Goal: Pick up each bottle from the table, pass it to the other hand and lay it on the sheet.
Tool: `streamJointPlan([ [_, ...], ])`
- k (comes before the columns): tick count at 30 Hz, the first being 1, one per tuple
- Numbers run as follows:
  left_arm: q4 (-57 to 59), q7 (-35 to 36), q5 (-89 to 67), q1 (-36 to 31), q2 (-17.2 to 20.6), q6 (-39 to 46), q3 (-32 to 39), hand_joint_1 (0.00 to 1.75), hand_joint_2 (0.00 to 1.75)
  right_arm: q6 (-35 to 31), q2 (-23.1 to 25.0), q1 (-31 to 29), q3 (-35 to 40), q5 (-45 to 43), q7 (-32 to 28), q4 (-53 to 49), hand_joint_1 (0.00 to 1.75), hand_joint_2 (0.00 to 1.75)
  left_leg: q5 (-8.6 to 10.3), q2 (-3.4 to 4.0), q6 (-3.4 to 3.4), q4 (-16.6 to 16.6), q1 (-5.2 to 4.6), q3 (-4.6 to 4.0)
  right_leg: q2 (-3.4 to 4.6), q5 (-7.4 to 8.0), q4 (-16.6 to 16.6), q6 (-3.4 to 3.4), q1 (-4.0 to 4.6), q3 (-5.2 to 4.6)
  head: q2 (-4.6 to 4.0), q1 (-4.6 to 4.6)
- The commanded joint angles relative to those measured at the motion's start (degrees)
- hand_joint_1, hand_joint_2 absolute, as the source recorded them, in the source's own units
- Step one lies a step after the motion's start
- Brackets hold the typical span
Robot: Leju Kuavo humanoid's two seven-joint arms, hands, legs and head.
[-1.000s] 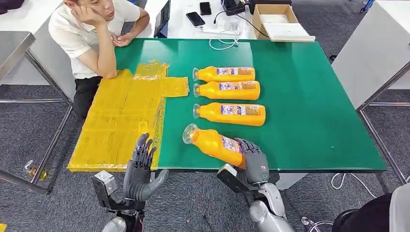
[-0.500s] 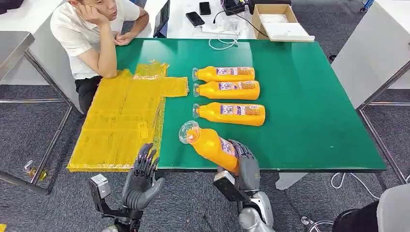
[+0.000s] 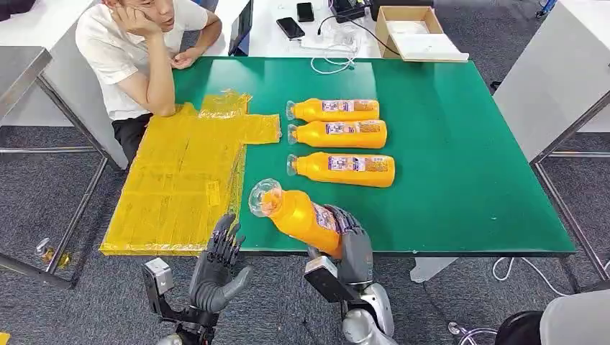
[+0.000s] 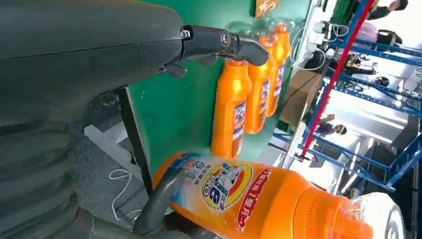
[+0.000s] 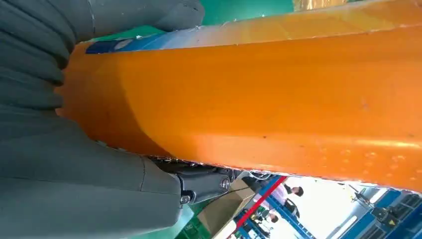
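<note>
The orange bottle [image 3: 296, 214] gripped by the right hand [image 3: 350, 241] has been carried further to the left and lifted off the green table [image 3: 460, 180], so its clear cap is now nearer to the yellow sheet [image 3: 180, 180]. The left hand [image 3: 219, 262], fingers spread, has been shifted slightly right, toward the bottle.

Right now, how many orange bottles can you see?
4. Three lie side by side on the green table: far bottle, middle bottle, near bottle. The fourth bottle is held by the right hand at the table's near edge.
</note>
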Motion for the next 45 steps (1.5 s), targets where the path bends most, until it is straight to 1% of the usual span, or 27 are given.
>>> streamJointPlan([
  [1, 5.0, -0.66, -1.62, -4.37, 0.82, -0.12, -1.15, 0.0, 1.75, 0.89, 1.49, -4.45, 3.56, -1.75, -1.34, 6.16, 1.75, 1.75, -0.03, 0.1, 0.0, -0.08, -0.05, 0.21, 0.05, -0.02, -0.04, -0.05, -0.04, 0.16, 0.0, 0.0],
  [3, 5.06, -0.67, -1.98, -4.76, 0.61, -0.34, -1.1, 0.0, 1.75, 1.5, 1.85, -5.12, 4.94, -1.68, -1.41, 6.93, 1.75, 1.75, -0.04, 0.12, 0.0, -0.11, -0.08, 0.31, 0.05, -0.04, -0.05, -0.06, -0.06, 0.24, 0.0, 0.0],
  [6, 5.28, -0.58, -2.42, -5.46, 0.02, -0.71, -0.7, 0.0, 1.75, 3.13, 2.24, -6.89, 8.3, -0.68, 0.03, 10.03, 1.73, 1.75, -0.02, 0.11, 0.0, -0.08, -0.05, 0.2, 0.06, -0.01, -0.04, -0.05, -0.03, 0.15, 0.0, 0.0],
  [7, 5.61, -0.24, -2.73, -5.97, -0.28, -1.21, -0.76, 0.0, 1.75, 2.84, 2.57, -7.87, 9.83, 0.23, 0.53, 11.55, 1.75, 1.75, -0.01, 0.11, 0.0, -0.07, -0.03, 0.15, 0.07, 0.0, -0.04, -0.04, -0.02, 0.1, 0.0, 0.0],
  [8, 5.63, -0.24, -2.74, -6.09, -0.42, -1.22, -0.77, 0.0, 1.75, 2.72, 2.74, -7.9, 9.89, 0.23, 0.61, 11.64, 1.75, 1.75, -0.06, 0.17, 0.0, -0.09, -0.07, 0.3, 0.1, -0.05, -0.03, -0.06, -0.05, 0.22, 0.0, 0.0],
  [10, 6.21, -0.03, -3.0, -6.56, -0.9, -1.5, -0.68, 0.0, 1.75, 2.41, 3.08, -9.12, 11.62, 1.03, 0.5, 13.4, 1.75, 1.75, 0.01, 0.08, 0.0, -0.06, -0.04, 0.12, 0.03, 0.0, -0.03, -0.03, -0.03, 0.08, 0.0, 0.0],
  [12, 6.86, 0.12, -3.09, -7.17, -1.4, -1.83, -0.6, 0.0, 1.75, 2.09, 3.42, -10.0, 13.22, 2.1, 0.51, 14.07, 1.75, 1.75, -0.07, 0.13, -0.01, -0.12, -0.09, 0.4, 0.05, -0.09, -0.04, -0.07, -0.06, 0.33, 0.0, -0.02],
  [13, 7.15, 0.14, -3.09, -7.41, -1.66, -1.81, -0.46, 0.0, 1.75, 1.84, 3.55, -10.28, 13.88, 2.68, 0.64, 14.37, 1.75, 1.75, -0.02, 0.12, 0.0, -0.09, -0.06, 0.24, 0.07, -0.03, -0.03, -0.04, -0.05, 0.18, 0.0, 0.0],
  [14, 7.14, 0.15, -3.08, -7.49, -1.73, -1.82, -0.47, 0.0, 1.75, 1.88, 3.77, -10.28, 13.99, 2.68, 0.64, 14.37, 1.75, 1.75, 0.0, 0.09, -0.01, -0.07, -0.05, 0.15, 0.04, -0.01, -0.02, -0.03, -0.03, 0.11, 0.0, 0.0],
  [16, 7.83, 0.26, -3.03, -8.1, -2.18, -1.77, -0.17, 0.0, 1.75, 1.53, 4.2, -10.32, 15.24, 3.29, 0.22, 14.62, 1.75, 1.75, -0.04, 0.09, -0.01, -0.1, -0.07, 0.31, 0.02, -0.06, -0.03, -0.05, -0.05, 0.26, 0.0, 0.0],
  [17, 8.2, 0.58, -2.72, -8.38, -2.37, -1.85, -0.03, 0.0, 1.75, 1.11, 4.19, -10.24, 15.83, 3.72, 0.1, 14.75, 1.75, 1.75, 0.01, 0.05, -0.01, -0.08, -0.05, 0.17, 0.01, -0.02, -0.02, -0.04, -0.04, 0.13, 0.0, 0.0],
  [18, 8.32, 0.7, -2.6, -8.55, -2.42, -1.98, 0.0, 0.0, 1.75, 0.86, 4.23, -10.28, 16.31, 4.05, 0.23, 15.05, 1.75, 1.75, -0.05, 0.09, -0.01, -0.12, -0.07, 0.37, 0.01, -0.08, -0.03, -0.07, -0.05, 0.31, 0.0, 0.0],
  [19, 8.36, 0.72, -2.63, -8.79, -2.47, -2.07, -0.06, 0.0, 1.75, 0.86, 4.39, -10.23, 16.83, 4.12, 0.36, 15.53, 1.75, 1.75, -0.01, 0.05, -0.01, -0.09, -0.05, 0.22, -0.01, -0.04, -0.03, -0.05, -0.04, 0.19, 0.0, 0.0],
  [23, 8.35, 0.73, -2.64, -9.16, -2.65, -2.1, -0.16, 0.0, 1.75, 0.67, 4.7, -10.01, 17.54, 4.27, 0.5, 16.14, 1.75, 1.75, -0.08, 0.1, -0.01, -0.15, -0.11, 0.52, 0.0, -0.13, -0.06, -0.09, -0.08, 0.45, 0.0, 0.0],
  [24, 8.35, 0.73, -2.64, -9.16, -2.65, -2.1, -0.16, 0.0, 1.75, 0.67, 4.7, -10.01, 17.54, 4.27, 0.5, 16.14, 1.75, 1.75, -0.17, 0.15, -0.02, -0.23, -0.17, 0.84, 0.0, -0.24, -0.08, -0.16, -0.12, 0.73, 0.0, 0.0],
  [25, 8.35, 0.73, -2.64, -9.16, -2.65, -2.1, -0.16, 0.0, 1.75, 0.67, 4.7, -10.01, 17.54, 4.27, 0.5, 16.14, 1.75, 1.75, -0.01, 0.01, 0.0, -0.1, -0.07, 0.26, -0.05, -0.06, -0.04, -0.04, -0.06, 0.23, 0.0, 0.0],
  [27, 8.35, 0.73, -2.64, -9.16, -2.65, -2.1, -0.16, 0.0, 1.75, 0.67, 4.7, -10.01, 17.54, 4.27, 0.5, 16.14, 1.75, 1.75, -0.09, 0.07, -0.01, -0.11, -0.1, 0.43, -0.01, -0.13, -0.03, -0.07, -0.07, 0.37, 0.0, 0.0],
  [28, 8.35, 0.73, -2.64, -9.16, -2.65, -2.1, -0.16, 0.0, 1.75, 0.67, 4.7, -10.01, 17.54, 4.27, 0.5, 16.14, 1.75, 1.75, -0.03, 0.04, 0.0, -0.1, -0.07, 0.28, -0.02, -0.07, -0.03, -0.04, -0.05, 0.24, 0.0, 0.02],
  [31, 8.35, 0.73, -2.64, -9.16, -2.65, -2.1, -0.16, 0.0, 1.75, 0.67, 4.7, -10.01, 17.54, 4.27, 0.5, 16.14, 1.75, 1.75, -0.05, 0.02, 0.0, -0.1, -0.08, 0.36, -0.07, -0.11, -0.03, -0.06, -0.06, 0.32, 0.0, 0.0],
  [32, 8.35, 0.73, -2.64, -9.16, -2.65, -2.1, -0.16, 0.0, 1.75, 0.67, 4.7, -10.01, 17.54, 4.27, 0.5, 16.14, 1.75, 1.75, 0.0, 0.01, -0.01, -0.08, -0.06, 0.19, -0.05, -0.05, -0.02, -0.04, -0.04, 0.16, 0.0, -0.02],
  [33, 8.35, 0.73, -2.64, -9.16, -2.65, -2.1, -0.16, 0.0, 1.75, 0.67, 4.7, -10.01, 17.54, 4.27, 0.5, 16.14, 1.75, 1.75, -0.04, 0.03, 0.0, -0.1, -0.09, 0.32, -0.05, -0.1, -0.01, -0.05, -0.08, 0.26, 0.0, 0.0],
  [34, 8.35, 0.73, -2.64, -9.16, -2.65, -2.1, -0.16, 0.0, 1.75, 0.67, 4.7, -10.01, 17.54, 4.27, 0.5, 16.14, 1.75, 1.75, 0.0, 0.02, -0.01, -0.06, -0.03, 0.15, -0.03, -0.03, -0.03, -0.04, -0.02, 0.12, 0.0, 0.0],
  [38, 8.3, 0.74, -2.62, -9.33, -2.71, -2.1, -0.23, 0.0, 1.75, -0.21, 4.71, -10.18, 18.63, 5.02, 1.06, 16.42, 1.75, 1.75, -0.04, 0.01, -0.01, -0.12, -0.09, 0.35, -0.07, -0.1, -0.04, -0.06, -0.07, 0.3, 0.0, 0.0],
  [42, 8.95, 0.51, -1.4, -10.04, -3.15, -2.76, 0.0, 0.0, 1.75, -0.06, 5.21, -10.79, 20.13, 5.6, 1.23, 17.85, 1.75, 1.75, -0.01, 0.01, -0.01, -0.06, -0.04, 0.19, -0.05, -0.05, -0.02, -0.04, -0.03, 0.16, 0.0, 0.0],
  [43, 9.19, 0.8, 0.11, -10.14, -3.33, -3.86, 0.27, 0.28, 1.75, -0.06, 5.37, -11.04, 20.68, 5.69, 1.01, 18.67, 1.75, 1.75, -0.05, 0.04, -0.01, -0.09, -0.07, 0.35, -0.04, -0.11, -0.01, -0.07, -0.05, 0.29, 0.0, 0.0],
  [44, 9.21, 0.85, 1.05, -10.14, -3.39, -4.33, 0.59, 1.75, 1.75, 0.03, 5.67, -11.01, 21.0, 5.65, 0.86, 19.25, 1.73, 1.75, -0.01, 0.02, -0.01, -0.07, -0.06, 0.23, -0.05, -0.06, -0.01, -0.05, -0.04, 0.19, 0.0, 0.0],
  [45, 9.19, 0.74, 1.1, -10.2, -3.4, -4.39, 0.62, 1.75, 1.75, 0.22, 5.77, -11.03, 21.15, 5.56, 0.81, 19.58, 1.66, 1.75, -0.05, 0.04, -0.01, -0.09, -0.07, 0.35, -0.05, -0.11, -0.02, -0.07, -0.05, 0.3, 0.0, 0.0],
])
